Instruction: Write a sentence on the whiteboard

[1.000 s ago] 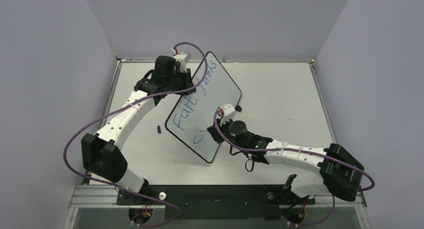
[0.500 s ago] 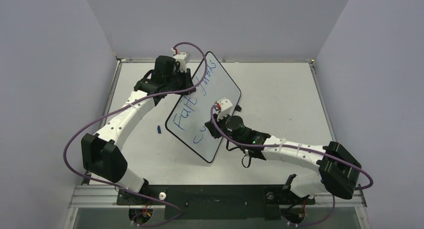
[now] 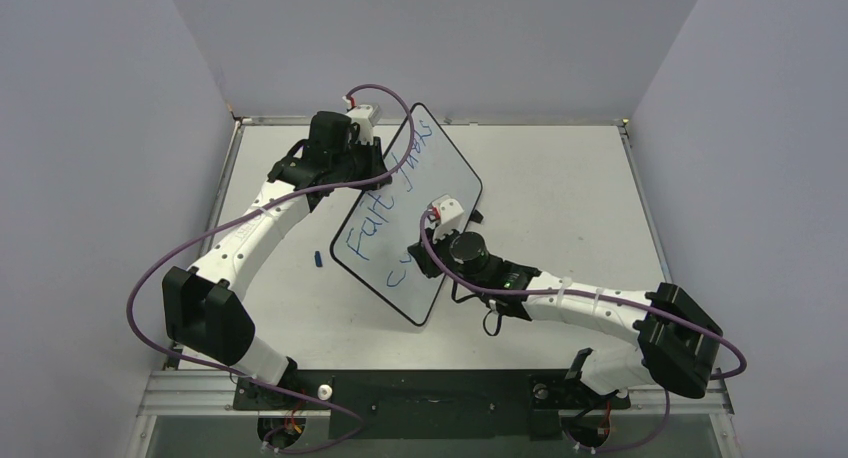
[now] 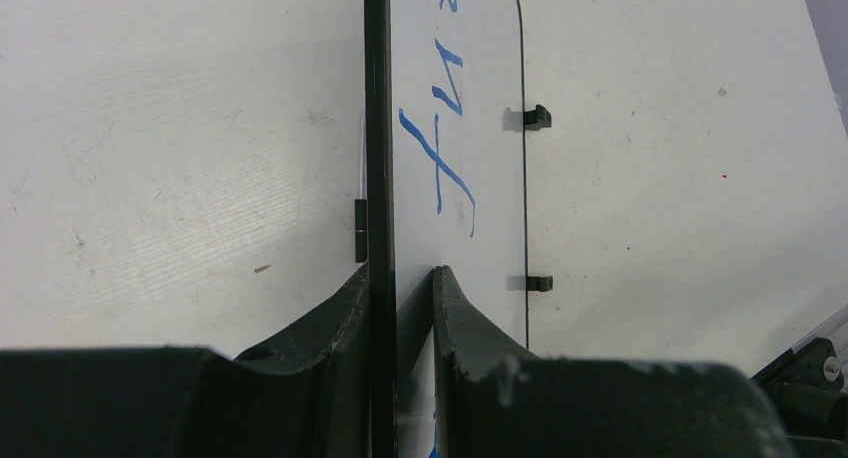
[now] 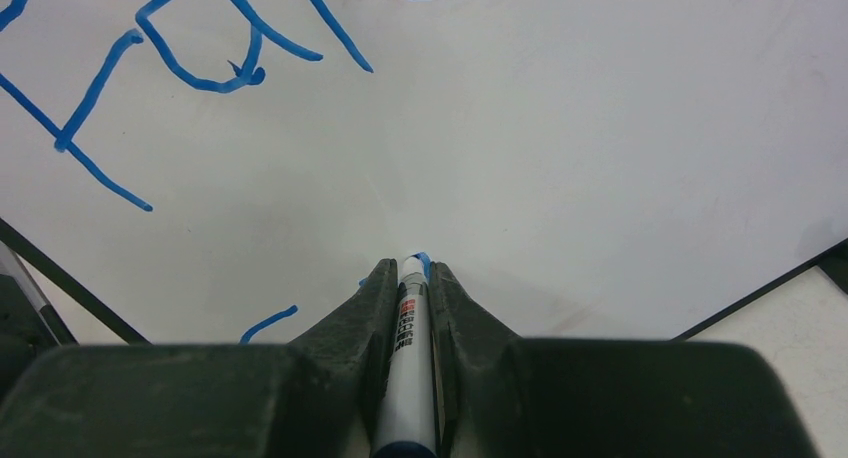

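right claw nearest the bases, narrow, clamped on a marker; white barrel with red and black print runs up between the fingers, blue tip pokes just past them and sits at the whiteboard surface; contact looks likely from the right wrist view, can't confirm; short blue stroke just left of the claw, low on the board; beyond it the sentence in large blue letters, first word reads roughly "Fait"; top view shows a second word further along the board toward the far end, roughly "fuel", last letters too small to tell; board lies diagonal across the middle of the tabletop, near corner toward the bases, far corner toward the back wall; it is tilted rather than flat, written face up and toward the right arm; can't tell if the near edge rests on the tabletop; small blue item on the tabletop just left of the board, apart from it, too small to identify; left claw at the board's far-left edge, narrow, one finger each side of the thin black frame, pinching the board, seen edge-on in the left wrist view; two small black tabs on the opposite edge; purple cable loops off the left wrist near the far corner
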Robot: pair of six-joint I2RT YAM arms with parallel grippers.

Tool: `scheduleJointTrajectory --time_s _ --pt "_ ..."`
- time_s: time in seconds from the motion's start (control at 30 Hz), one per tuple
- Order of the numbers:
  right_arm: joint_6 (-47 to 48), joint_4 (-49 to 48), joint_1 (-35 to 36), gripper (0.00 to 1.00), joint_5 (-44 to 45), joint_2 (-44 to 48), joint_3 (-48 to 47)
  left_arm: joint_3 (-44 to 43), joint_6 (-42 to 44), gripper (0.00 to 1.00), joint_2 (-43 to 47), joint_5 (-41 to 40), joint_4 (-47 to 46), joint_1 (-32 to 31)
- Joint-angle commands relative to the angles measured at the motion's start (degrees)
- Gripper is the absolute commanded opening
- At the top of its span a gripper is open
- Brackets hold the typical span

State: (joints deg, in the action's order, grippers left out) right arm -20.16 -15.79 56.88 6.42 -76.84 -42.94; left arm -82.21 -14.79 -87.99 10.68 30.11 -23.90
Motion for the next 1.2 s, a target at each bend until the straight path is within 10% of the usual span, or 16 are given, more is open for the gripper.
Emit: scheduleJointTrajectory --time_s 0.0,1.17 --pt "-0.8 -2.3 2.0 0.00 -1.5 -0.7 -2.1 -1.8 6.2 0.00 1.1 -7.8 -3.1 0.8" --pt "2.6 3.4 4.8 0.00 4.5 8.9 -2.6 -1.8 6.2 0.00 1.1 -7.7 -3.1 0.8"
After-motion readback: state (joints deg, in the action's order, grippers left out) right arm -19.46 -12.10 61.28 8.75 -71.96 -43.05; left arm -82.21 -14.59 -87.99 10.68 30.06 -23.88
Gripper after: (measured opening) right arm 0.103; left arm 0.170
